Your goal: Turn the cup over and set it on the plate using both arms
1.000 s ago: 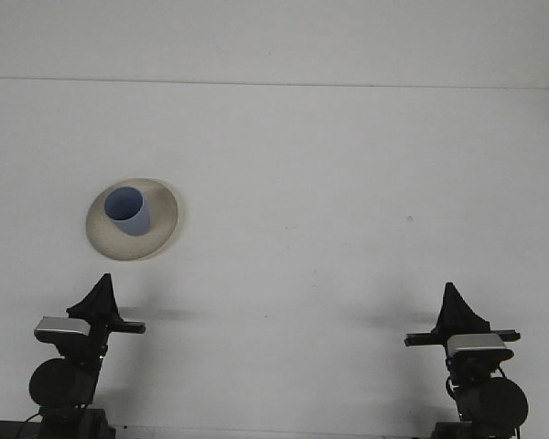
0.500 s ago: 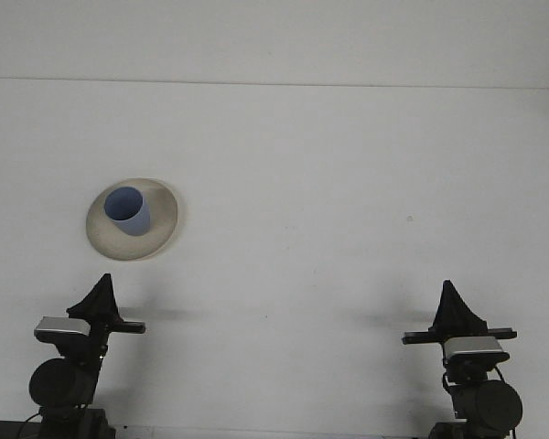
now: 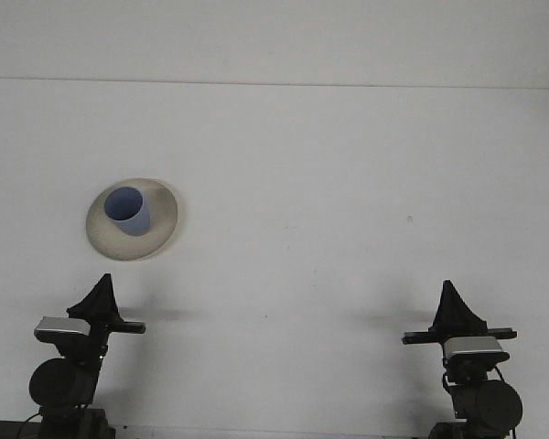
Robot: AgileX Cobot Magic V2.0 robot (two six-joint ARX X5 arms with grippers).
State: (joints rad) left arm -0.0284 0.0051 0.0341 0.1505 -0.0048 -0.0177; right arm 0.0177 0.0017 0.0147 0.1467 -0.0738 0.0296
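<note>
- My left end effector (image 3: 101, 291) sat low at the left edge of the table (image 3: 329, 183), pointing forward as a dark tapered shape above its grey wrist block; it held nothing, and I could not tell from this view whether it was wide or narrow.
- The plate (image 3: 161, 216) lay on the table ahead of that arm, a little to its right and only a short way from it.
- The cup (image 3: 128, 211) stood upright on the plate with its mouth up, blue, set toward the plate's left half and inside its rim.
- The table was plain white, with a small dark speck to the right of centre.
- My right end effector (image 3: 453, 306) sat low at the right edge, also pointing forward and holding nothing; its opening I likewise could not tell. It was far from the plate and cup.
</note>
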